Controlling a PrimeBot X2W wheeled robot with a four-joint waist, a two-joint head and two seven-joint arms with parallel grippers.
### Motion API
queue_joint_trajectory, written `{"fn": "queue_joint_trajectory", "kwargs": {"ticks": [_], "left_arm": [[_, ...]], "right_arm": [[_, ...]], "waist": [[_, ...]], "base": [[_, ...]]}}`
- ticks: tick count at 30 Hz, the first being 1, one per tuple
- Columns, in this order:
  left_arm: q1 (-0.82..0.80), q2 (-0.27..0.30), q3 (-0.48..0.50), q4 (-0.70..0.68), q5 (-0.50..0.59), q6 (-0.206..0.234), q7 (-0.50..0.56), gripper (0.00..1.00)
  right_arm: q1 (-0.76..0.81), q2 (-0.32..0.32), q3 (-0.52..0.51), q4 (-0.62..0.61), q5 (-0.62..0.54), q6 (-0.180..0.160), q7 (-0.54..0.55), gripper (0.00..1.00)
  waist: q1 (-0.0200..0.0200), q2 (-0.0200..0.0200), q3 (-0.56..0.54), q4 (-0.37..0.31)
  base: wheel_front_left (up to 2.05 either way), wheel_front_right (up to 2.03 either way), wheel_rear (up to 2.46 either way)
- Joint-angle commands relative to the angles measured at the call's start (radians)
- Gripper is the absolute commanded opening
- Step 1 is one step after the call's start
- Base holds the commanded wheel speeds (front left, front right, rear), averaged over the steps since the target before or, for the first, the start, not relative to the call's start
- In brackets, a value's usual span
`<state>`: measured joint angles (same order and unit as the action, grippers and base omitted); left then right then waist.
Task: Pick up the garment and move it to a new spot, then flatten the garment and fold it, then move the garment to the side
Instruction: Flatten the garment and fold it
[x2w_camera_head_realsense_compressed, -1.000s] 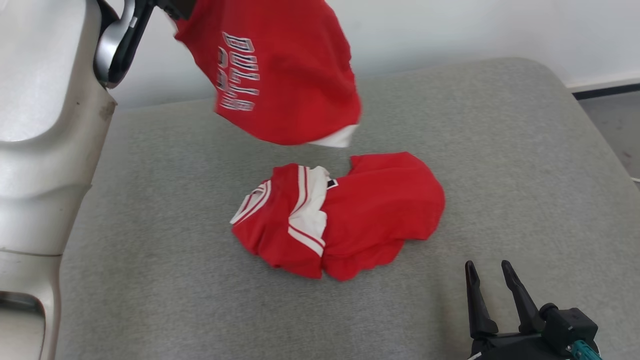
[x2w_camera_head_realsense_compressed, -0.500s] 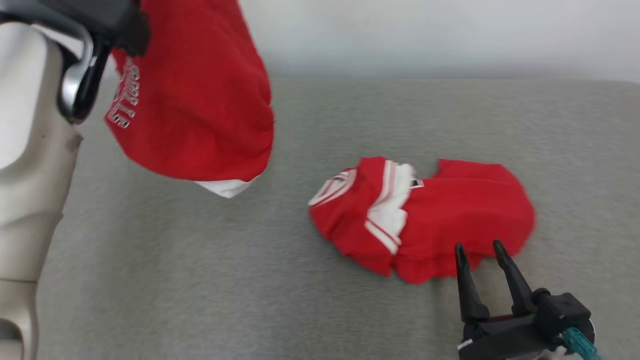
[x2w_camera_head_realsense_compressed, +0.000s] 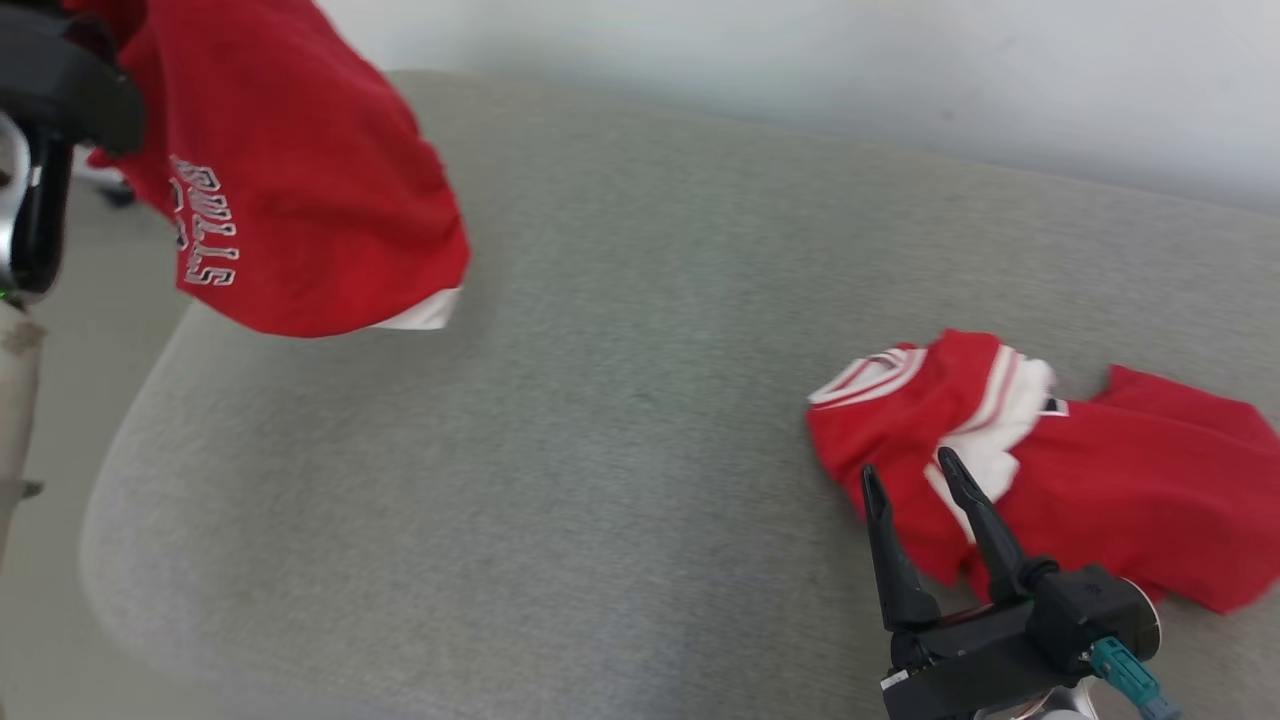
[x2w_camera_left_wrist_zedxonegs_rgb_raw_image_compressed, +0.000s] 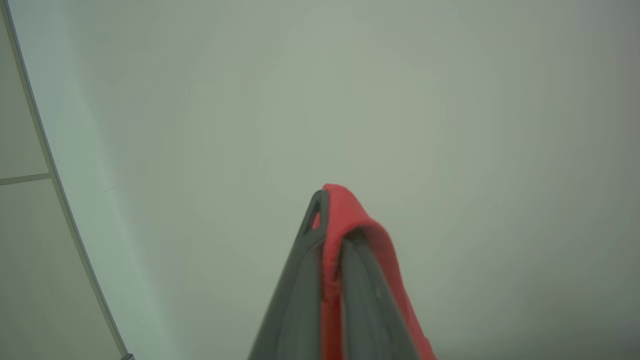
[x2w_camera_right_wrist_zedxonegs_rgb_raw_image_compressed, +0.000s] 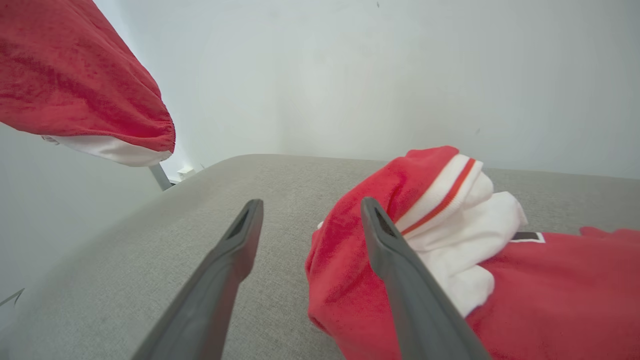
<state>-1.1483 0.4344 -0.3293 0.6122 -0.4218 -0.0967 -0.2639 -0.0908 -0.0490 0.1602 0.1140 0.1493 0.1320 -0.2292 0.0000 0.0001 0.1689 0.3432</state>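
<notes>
The garment (x2w_camera_head_realsense_compressed: 300, 190), a red jersey with white lettering and a white hem, hangs bunched in the air above the left end of the grey padded table (x2w_camera_head_realsense_compressed: 600, 420). My left gripper (x2w_camera_left_wrist_zedxonegs_rgb_raw_image_compressed: 327, 200) is shut on a fold of its red cloth (x2w_camera_left_wrist_zedxonegs_rgb_raw_image_compressed: 352, 222), and the dark wrist (x2w_camera_head_realsense_compressed: 50, 90) shows at the top left. The hanging jersey (x2w_camera_right_wrist_zedxonegs_rgb_raw_image_compressed: 80, 75) is also up and to the left in the right wrist view. My right gripper (x2w_camera_head_realsense_compressed: 910, 465) stands open and empty, low over the table, its fingertips (x2w_camera_right_wrist_zedxonegs_rgb_raw_image_compressed: 372, 210) at the near left edge of a second red garment.
The second red-and-white garment (x2w_camera_head_realsense_compressed: 1100, 480) lies crumpled on the table's right part (x2w_camera_right_wrist_zedxonegs_rgb_raw_image_compressed: 550, 285). A pale wall (x2w_camera_head_realsense_compressed: 800, 60) runs close behind the table. The table's rounded left edge (x2w_camera_head_realsense_compressed: 130, 420) drops to the floor (x2w_camera_head_realsense_compressed: 80, 330).
The head camera has swung left. The hanging garment has travelled from above the crumpled heap to over the table's left end. My right gripper, still open, has come to the heap's near left edge.
</notes>
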Motion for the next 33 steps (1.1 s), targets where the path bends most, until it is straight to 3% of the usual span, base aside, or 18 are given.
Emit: {"fn": "queue_joint_trajectory", "kwargs": {"ticks": [1,11,23,33], "left_arm": [[0.022,0.013,0.020,0.003,-0.005,0.005,-0.001,0.00],[0.031,0.051,0.084,0.017,0.004,-0.006,-0.001,0.00],[-0.004,0.074,0.160,0.081,0.004,-0.020,-0.001,0.00],[0.113,0.006,0.229,0.201,0.022,-0.026,-0.001,0.00]], "right_arm": [[0.007,-0.003,0.004,-0.016,-0.009,-0.003,0.009,1.00],[0.012,-0.002,0.026,-0.068,-0.023,-0.003,0.043,1.00],[0.025,-0.034,0.058,-0.192,-0.047,-0.003,0.122,1.00],[0.031,-0.054,0.073,-0.338,-0.073,-0.003,0.185,1.00]], "waist": [[0.0000,-0.0001,0.033,0.096],[0.0000,-0.0001,0.062,0.097],[0.0000,-0.0001,0.149,0.001],[0.0000,-0.0001,0.237,-0.073]], "base": [[0.00,0.00,0.00],[0.00,0.00,0.00],[0.00,0.00,0.00],[0.00,0.00,0.00]]}}
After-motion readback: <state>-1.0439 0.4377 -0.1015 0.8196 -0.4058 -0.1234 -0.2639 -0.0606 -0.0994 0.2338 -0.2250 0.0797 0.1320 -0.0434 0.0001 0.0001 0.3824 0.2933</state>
